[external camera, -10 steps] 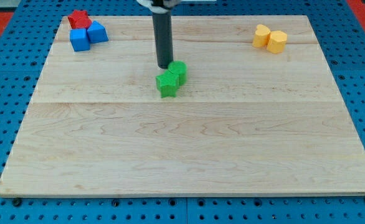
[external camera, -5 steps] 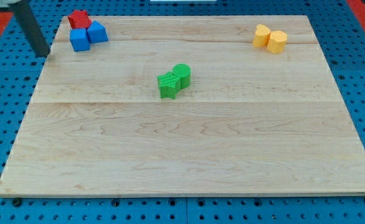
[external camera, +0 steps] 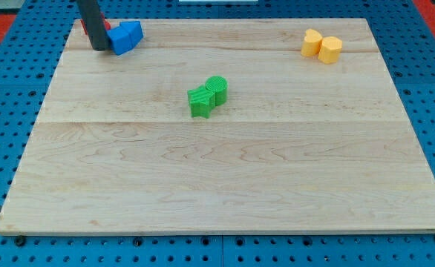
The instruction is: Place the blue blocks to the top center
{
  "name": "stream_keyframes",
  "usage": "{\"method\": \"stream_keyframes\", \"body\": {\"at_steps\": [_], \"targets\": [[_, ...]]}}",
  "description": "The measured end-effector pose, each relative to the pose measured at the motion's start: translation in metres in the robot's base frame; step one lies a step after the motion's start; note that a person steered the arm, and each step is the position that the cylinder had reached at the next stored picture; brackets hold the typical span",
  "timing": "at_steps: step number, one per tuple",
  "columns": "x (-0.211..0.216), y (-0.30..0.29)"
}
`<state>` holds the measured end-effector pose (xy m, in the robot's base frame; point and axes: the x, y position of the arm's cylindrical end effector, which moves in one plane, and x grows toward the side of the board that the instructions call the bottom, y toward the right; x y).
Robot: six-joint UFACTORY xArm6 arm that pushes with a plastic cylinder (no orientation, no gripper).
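Note:
Two blue blocks (external camera: 126, 36) sit pressed together near the board's top left, their shapes hard to separate. My tip (external camera: 99, 47) is at their left side, touching or nearly touching them. A red block (external camera: 86, 27) is mostly hidden behind the rod, only slivers showing at the top left corner.
A green star-like block (external camera: 200, 101) and a green cylinder (external camera: 216, 88) touch each other near the board's middle. Two yellow blocks (external camera: 321, 45) sit together at the top right. The wooden board (external camera: 225, 170) lies on a blue pegboard.
The rod swung from the green blocks out past the board's left edge, then back in to the blue blocks' left side. The blue blocks have shifted right.

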<state>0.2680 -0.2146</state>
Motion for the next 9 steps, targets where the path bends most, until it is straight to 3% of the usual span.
{"method": "stream_keyframes", "body": {"at_steps": [3, 9], "targets": [[-0.024, 0.011], [-0.050, 0.109]]}}
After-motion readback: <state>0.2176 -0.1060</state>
